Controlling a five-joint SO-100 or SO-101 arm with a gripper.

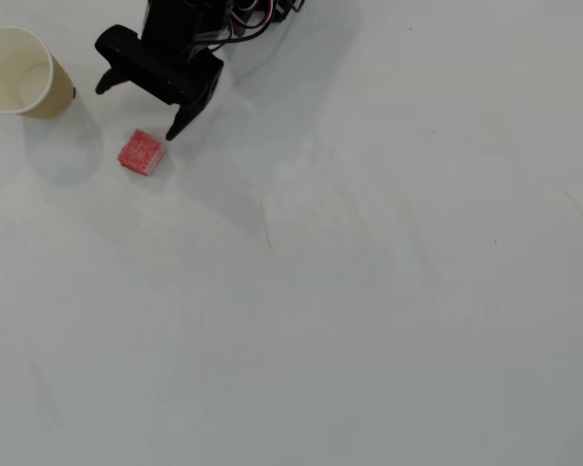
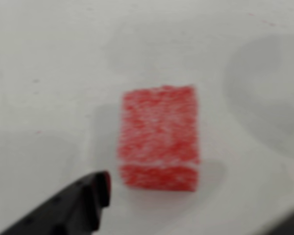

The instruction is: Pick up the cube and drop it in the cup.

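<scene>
The red-pink cube (image 1: 141,152) lies on the white table, to the right of and below the tan paper cup (image 1: 56,94), which stands upright at the top left of the overhead view. My black gripper (image 1: 138,111) is open and empty just above the cube in that view, with one fingertip close to the cube's upper right corner. In the wrist view the cube (image 2: 159,144) fills the middle, slightly blurred. The gripper (image 2: 196,203) straddles its near side: one fingertip (image 2: 95,188) shows at the lower left, and the other is barely visible at the bottom right corner.
The arm's body and cables (image 1: 243,19) stand at the top edge of the overhead view. The white table (image 1: 369,291) stretches to the right and below. The cup's shadow (image 1: 63,155) lies left of the cube.
</scene>
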